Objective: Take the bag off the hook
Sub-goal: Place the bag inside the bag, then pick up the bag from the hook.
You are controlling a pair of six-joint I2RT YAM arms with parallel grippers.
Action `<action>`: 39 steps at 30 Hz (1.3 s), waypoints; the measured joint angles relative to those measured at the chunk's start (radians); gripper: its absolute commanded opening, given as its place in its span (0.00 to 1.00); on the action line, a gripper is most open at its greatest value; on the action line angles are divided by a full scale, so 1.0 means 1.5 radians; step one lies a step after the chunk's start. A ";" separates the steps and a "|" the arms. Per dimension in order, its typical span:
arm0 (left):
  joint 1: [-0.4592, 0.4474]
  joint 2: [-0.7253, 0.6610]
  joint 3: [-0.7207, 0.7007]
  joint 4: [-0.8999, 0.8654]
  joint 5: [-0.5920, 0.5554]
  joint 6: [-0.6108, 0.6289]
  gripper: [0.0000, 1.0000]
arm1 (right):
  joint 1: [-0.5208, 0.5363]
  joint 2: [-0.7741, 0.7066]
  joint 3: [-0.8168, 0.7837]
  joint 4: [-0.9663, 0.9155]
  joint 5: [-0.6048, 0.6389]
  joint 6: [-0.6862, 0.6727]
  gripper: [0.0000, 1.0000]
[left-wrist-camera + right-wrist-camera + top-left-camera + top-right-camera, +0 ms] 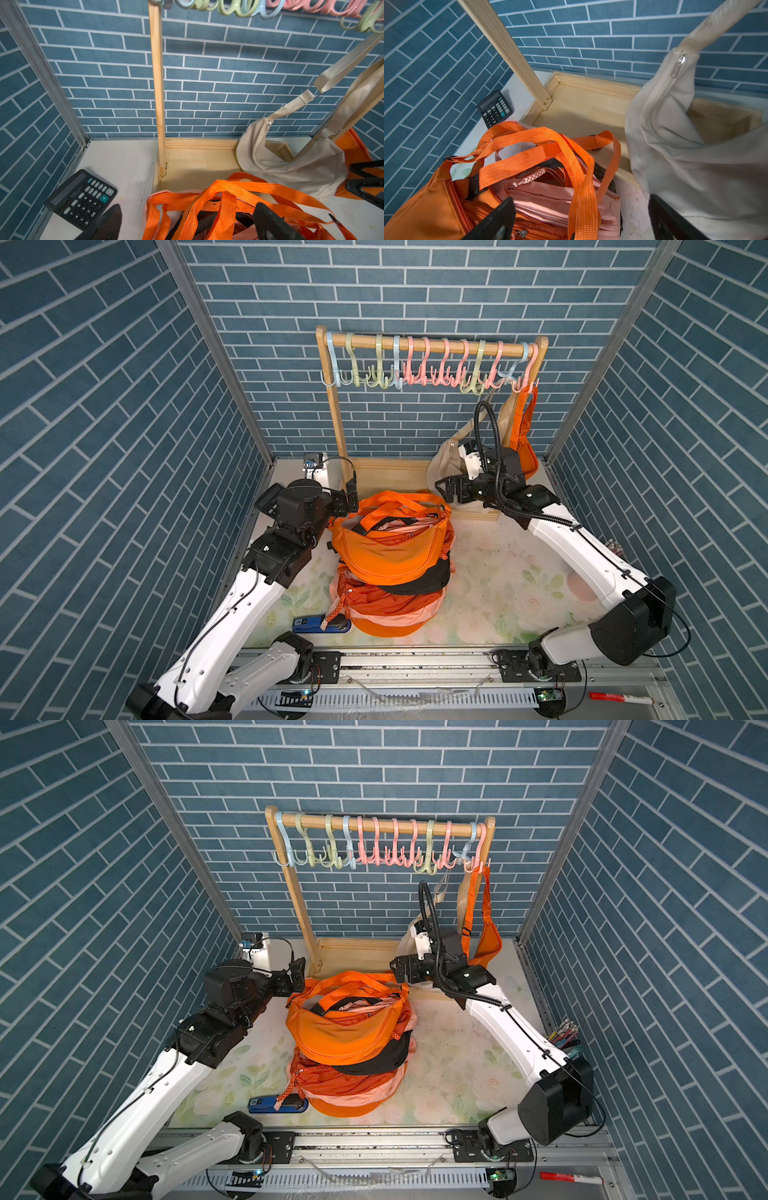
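well, the rack (pixel 432 344) looks light, so a sideways tug could tip it onto the pile (pixel 390 556). the cream bag (pixel 675 145) hangs far right beside the orange bag (pixel 525 423), which may snag with it. left gripper (pixel 187 209) and right gripper (pixel 446 490) both gape empty. pull low and it stays on the hook (pixel 478 364).

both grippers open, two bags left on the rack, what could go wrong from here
The cream fabric bag and the orange fabric bag hang close together at the wooden rack's end, so the open right gripper may catch the wrong strap or both.
The open left gripper sits by the loose orange straps of the piled bags and could snag one.
A sideways pull instead of a lift might slide the pink plastic hook along the rail.
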 measured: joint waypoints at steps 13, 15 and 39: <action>0.000 0.065 0.099 -0.007 0.083 0.069 0.99 | -0.012 -0.093 0.035 -0.076 0.067 -0.031 0.98; 0.000 0.071 0.096 -0.006 0.092 0.073 0.99 | -0.019 -0.104 0.036 -0.085 0.074 -0.033 0.97; 0.000 0.104 0.011 0.019 0.180 0.056 0.99 | -0.194 -0.126 0.034 -0.103 0.047 0.005 0.77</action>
